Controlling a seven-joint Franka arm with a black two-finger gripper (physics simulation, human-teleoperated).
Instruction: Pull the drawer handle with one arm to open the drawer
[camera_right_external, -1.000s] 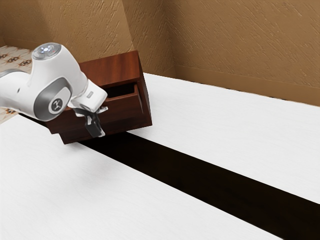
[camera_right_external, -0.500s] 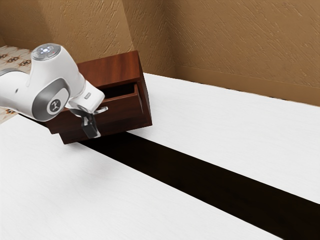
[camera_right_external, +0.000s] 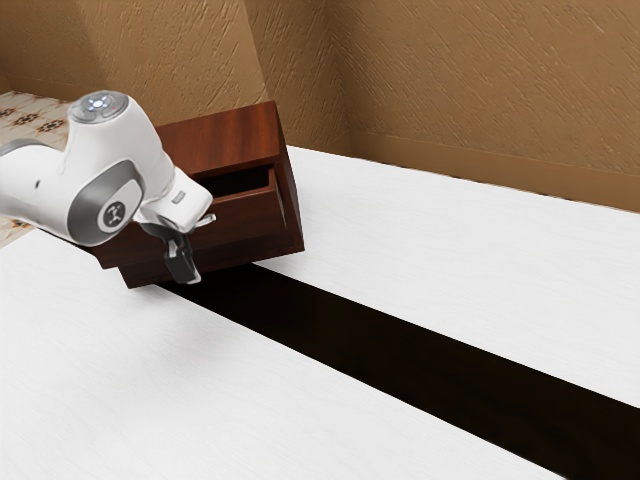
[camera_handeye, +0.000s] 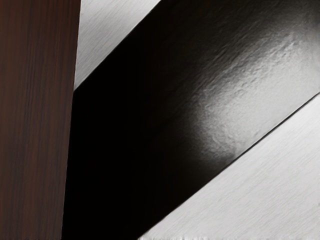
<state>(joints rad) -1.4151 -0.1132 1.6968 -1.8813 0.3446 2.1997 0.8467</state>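
Observation:
A dark red-brown wooden cabinet (camera_right_external: 225, 135) stands at the back of the table, toward the exterior view's left. Its drawer (camera_right_external: 255, 220) is pulled out a little, leaving a dark gap along its top edge. My gripper (camera_right_external: 182, 262) hangs right in front of the drawer's face, near its lower part, pointing down. My hand and arm hide all but the right end of the handle. In the wrist view, a wooden panel of the drawer (camera_handeye: 35, 120) lies close beside the hand.
A wide black strip (camera_right_external: 400, 350) runs diagonally across the white table (camera_right_external: 450, 240) from under the cabinet toward the exterior view's lower right, and the strip (camera_handeye: 165, 125) lies under the hand. Brown textured walls (camera_right_external: 480, 70) stand behind.
My hand has shifted slightly toward the exterior view's left along the drawer's face, and the arm has turned a little. The drawer's gap looks the same.

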